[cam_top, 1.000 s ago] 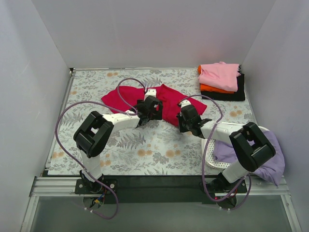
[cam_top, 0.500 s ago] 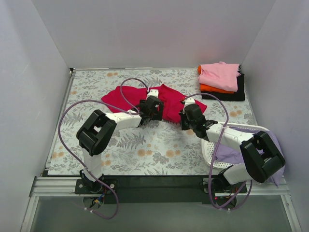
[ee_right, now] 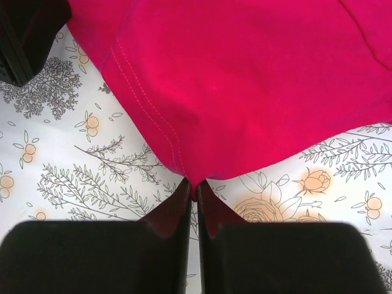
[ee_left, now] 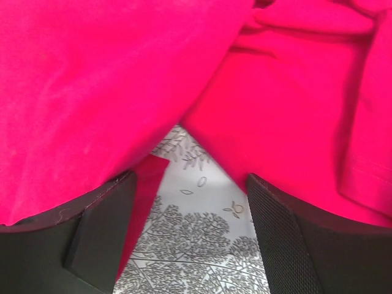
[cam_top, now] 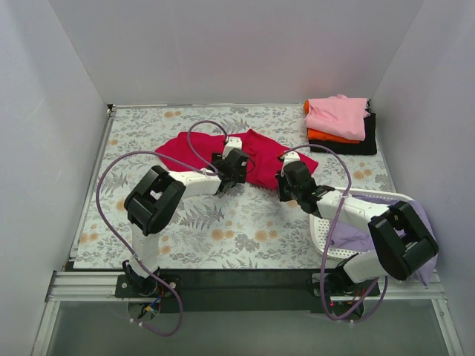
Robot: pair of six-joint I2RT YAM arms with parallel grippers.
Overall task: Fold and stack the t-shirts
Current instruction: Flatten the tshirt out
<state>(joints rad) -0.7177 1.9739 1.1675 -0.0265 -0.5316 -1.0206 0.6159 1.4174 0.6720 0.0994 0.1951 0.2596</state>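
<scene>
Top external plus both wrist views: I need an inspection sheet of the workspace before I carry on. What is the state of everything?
Surface: floral table cover, flat.
Job's things: crimson-red t-shirt crumpled at centre; pink tee stacked on orange tee and black tee in the far right corner; lavender tee in the white mesh basket, near right.
Clutter: nothing seen.
Grippers: left gripper open, red cloth beyond its fingers; right gripper shut on the red shirt's hem.
Cables: purple cables loop off both arms, one arching above the red shirt.
Surroundings: white walls on three sides.
</scene>
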